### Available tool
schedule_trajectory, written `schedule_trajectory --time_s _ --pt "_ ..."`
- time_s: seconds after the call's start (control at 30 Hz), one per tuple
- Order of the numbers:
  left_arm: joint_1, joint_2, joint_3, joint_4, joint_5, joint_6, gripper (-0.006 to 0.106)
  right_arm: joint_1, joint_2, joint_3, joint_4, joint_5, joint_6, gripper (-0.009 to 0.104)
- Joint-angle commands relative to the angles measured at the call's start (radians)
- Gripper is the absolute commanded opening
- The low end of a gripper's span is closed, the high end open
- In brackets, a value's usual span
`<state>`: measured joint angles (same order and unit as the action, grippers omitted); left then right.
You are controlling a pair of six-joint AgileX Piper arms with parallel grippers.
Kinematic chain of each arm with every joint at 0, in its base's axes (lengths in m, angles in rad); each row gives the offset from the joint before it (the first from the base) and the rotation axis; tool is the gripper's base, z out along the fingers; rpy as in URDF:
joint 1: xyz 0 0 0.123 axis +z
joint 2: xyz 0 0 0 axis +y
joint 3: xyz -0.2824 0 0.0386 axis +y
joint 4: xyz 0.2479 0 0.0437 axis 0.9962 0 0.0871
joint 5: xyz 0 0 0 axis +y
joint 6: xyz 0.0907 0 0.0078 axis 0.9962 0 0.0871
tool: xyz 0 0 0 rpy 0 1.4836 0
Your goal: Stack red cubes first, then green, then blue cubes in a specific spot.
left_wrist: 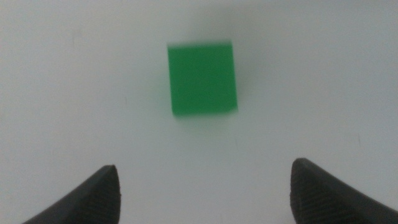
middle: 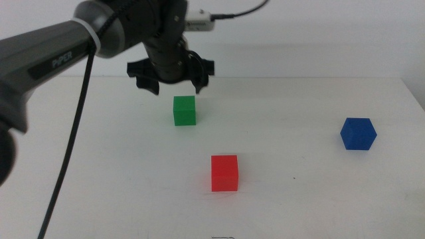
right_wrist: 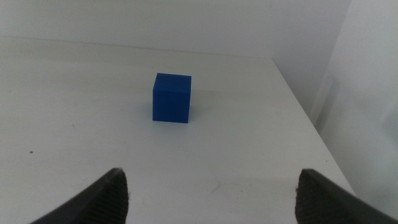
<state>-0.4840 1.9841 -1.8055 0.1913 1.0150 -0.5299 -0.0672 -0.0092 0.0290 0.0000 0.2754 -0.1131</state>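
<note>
Matte green cube (left_wrist: pixel 203 78), likely rigid and light; left gripper (middle: pixel 171 85) jaws wide apart above it: grip opposite flat faces.

Left gripper (middle: pixel 174 85) above green cube (middle: pixel 184 111); red cube (middle: pixel 224 173) nearer, blue cube (middle: pixel 358 133) far right.
</note>
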Motion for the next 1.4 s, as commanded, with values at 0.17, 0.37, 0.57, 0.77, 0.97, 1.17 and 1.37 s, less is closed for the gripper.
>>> schedule_trajectory --time_s 0.17,0.37,0.57,0.77,0.97,1.17,1.37 --pt "0.069 0.105 -0.196 -0.040 -0.087 0.062 0.094 -0.004 -0.023 -0.018 -0.005 -0.076 -0.012 0.082" --pt "0.069 0.213 -0.248 -0.033 -0.130 0.062 0.094 -0.004 -0.023 -0.018 -0.005 -0.076 -0.012 0.082" --pt "0.069 0.267 -0.248 -0.052 -0.181 0.062 0.094 -0.004 -0.023 -0.018 -0.005 -0.076 -0.012 0.082" --pt "0.069 0.287 -0.248 -0.056 -0.203 0.062 0.084 -0.004 -0.023 -0.018 -0.005 -0.076 -0.012 0.082" --pt "0.069 0.285 -0.248 -0.069 -0.167 0.044 0.043 -0.004 -0.023 -0.018 -0.005 -0.076 -0.012 0.082" --pt "0.080 0.216 -0.248 -0.144 -0.002 -0.015 0.008 -0.004 -0.023 -0.018 -0.005 -0.076 -0.012 0.082" --pt "0.014 0.072 -0.208 -0.018 0.159 -0.092 0.008 -0.004 -0.023 -0.018 -0.005 -0.076 -0.012 0.082"
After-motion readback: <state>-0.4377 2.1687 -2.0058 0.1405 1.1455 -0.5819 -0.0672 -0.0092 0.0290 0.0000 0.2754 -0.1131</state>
